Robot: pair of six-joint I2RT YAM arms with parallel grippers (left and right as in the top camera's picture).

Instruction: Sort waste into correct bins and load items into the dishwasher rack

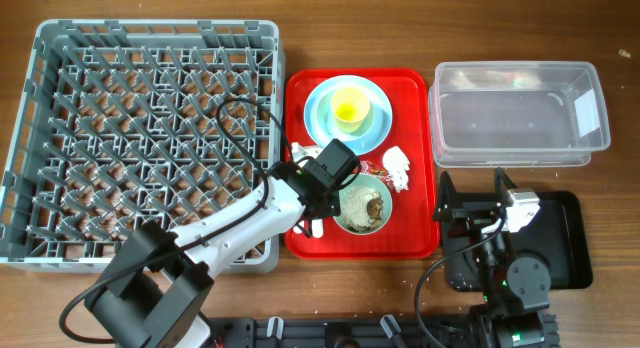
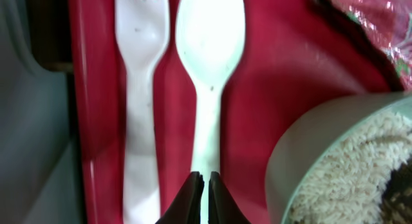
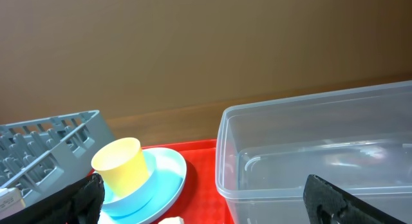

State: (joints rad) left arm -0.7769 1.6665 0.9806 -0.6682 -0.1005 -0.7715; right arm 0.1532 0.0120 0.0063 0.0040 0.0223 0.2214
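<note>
Currently, left claw [image 2: 206, 197] is clenched on the handle of the white spoon [image 2: 209, 50]. The fork [image 2: 140, 89] lies just beside it at 9 o'clock, both on the red tray [image 2: 270, 89]. The mint bowl [image 2: 290, 169] holding scraps [image 2: 360, 166] is at 4 o'clock. Right claw [image 3: 212, 208] is released and empty, at 6 o'clock of the clear tub [image 3: 309, 134].
</note>
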